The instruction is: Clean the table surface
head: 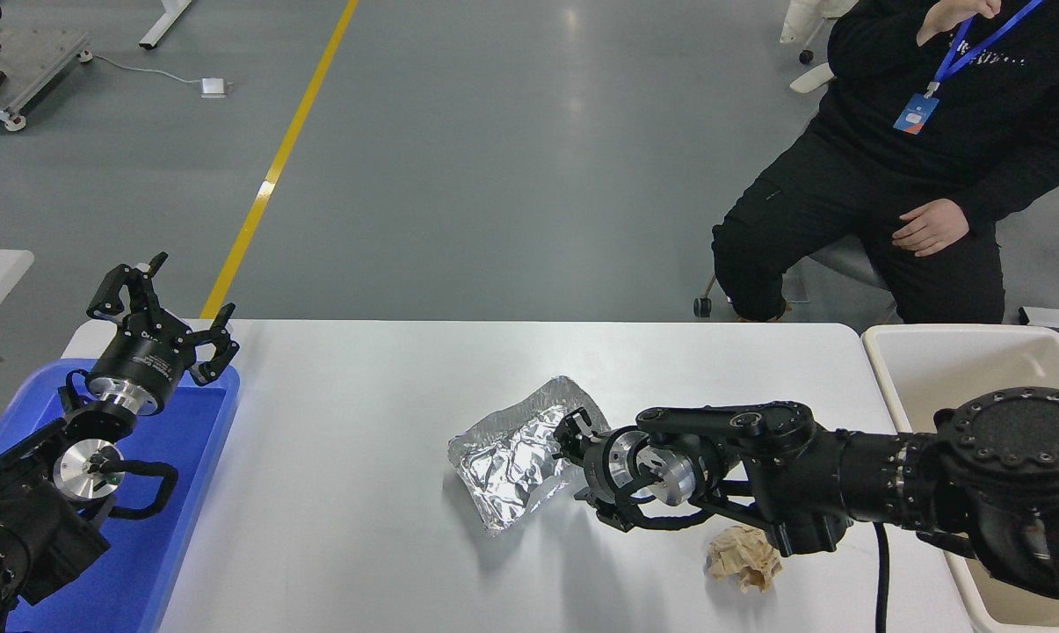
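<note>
Here, the crumpled silver foil tray (518, 454) on the glossy white table surface (362, 492) is met at its right edge by the right black gripper (571, 431), whose grip cannot be told; the left black gripper (162, 303) is held spread wide, far to the tray's left.

counts on and around the table

there was one white table surface (362, 396). on it lay one crumpled foil tray (516, 453) and one ball of brown paper (743, 559). two bins flanked it (one at each end): one blue tray (191, 457) and one cream tub (951, 352). two black grippers were in view, left gripper (162, 303) and right gripper (571, 435). one person (916, 132) sat beyond the far edge.
</note>
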Controlling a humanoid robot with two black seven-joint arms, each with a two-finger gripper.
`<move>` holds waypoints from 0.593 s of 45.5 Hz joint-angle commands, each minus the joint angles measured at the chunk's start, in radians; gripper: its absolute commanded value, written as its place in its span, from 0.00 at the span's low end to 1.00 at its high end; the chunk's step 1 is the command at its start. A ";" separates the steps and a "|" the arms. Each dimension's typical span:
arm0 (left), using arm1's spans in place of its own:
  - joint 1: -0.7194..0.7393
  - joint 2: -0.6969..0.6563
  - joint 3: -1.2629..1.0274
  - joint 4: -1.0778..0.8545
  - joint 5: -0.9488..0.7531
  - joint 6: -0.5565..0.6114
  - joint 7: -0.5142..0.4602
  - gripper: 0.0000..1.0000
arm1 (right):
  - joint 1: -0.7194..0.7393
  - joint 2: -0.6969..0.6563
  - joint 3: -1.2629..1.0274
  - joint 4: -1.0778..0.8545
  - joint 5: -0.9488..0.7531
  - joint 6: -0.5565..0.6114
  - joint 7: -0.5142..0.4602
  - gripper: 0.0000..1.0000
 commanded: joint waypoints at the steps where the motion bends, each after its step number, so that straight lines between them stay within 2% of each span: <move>1: 0.001 0.000 0.000 0.000 0.000 0.000 0.000 1.00 | -0.014 0.000 0.003 0.002 -0.012 -0.001 0.004 0.53; 10: -0.001 0.000 0.000 0.000 0.000 0.000 0.000 1.00 | -0.031 0.000 0.003 0.002 -0.075 0.001 0.004 0.41; 19: -0.001 0.000 0.000 0.000 0.000 0.000 0.000 1.00 | -0.031 0.000 0.005 0.002 -0.074 0.001 0.006 0.22; 21: -0.001 0.000 0.000 0.000 0.000 0.000 0.000 1.00 | -0.032 0.000 0.005 0.002 -0.071 0.001 0.005 0.14; 24: 0.001 0.000 0.000 0.000 0.000 0.000 0.000 1.00 | -0.032 0.000 0.006 0.002 -0.069 0.001 0.006 0.11; 27: -0.001 0.000 0.000 0.000 0.000 0.000 0.000 1.00 | -0.032 0.000 0.028 0.002 -0.065 0.001 0.004 0.01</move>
